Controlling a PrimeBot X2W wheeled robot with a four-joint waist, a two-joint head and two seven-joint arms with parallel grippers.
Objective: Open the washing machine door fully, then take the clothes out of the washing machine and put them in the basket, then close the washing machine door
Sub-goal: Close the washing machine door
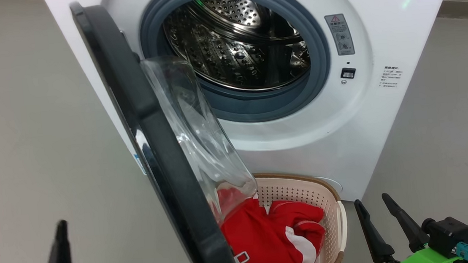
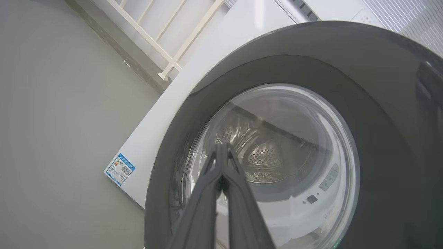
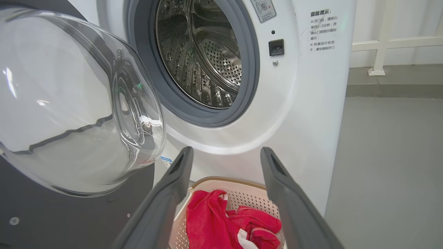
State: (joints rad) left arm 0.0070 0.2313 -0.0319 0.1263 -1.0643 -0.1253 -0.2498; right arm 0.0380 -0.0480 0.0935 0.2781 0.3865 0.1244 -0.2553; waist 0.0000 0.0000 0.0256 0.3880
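White front-loading washing machine (image 1: 397, 7); its round glass door (image 1: 129, 94) has a glossy black rim. Red fabric clothes (image 1: 264, 239) with white panels. Cream perforated plastic basket (image 1: 302, 191), brown rim.

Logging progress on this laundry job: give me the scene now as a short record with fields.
washing machine door: open, swung out leftward
washing machine drum: no clothes seen inside
clothes: red, lying in the basket
left end effector: shut, empty, pointed at the door's outer face
right end effector: open, empty, beside the basket
remaining: close the door
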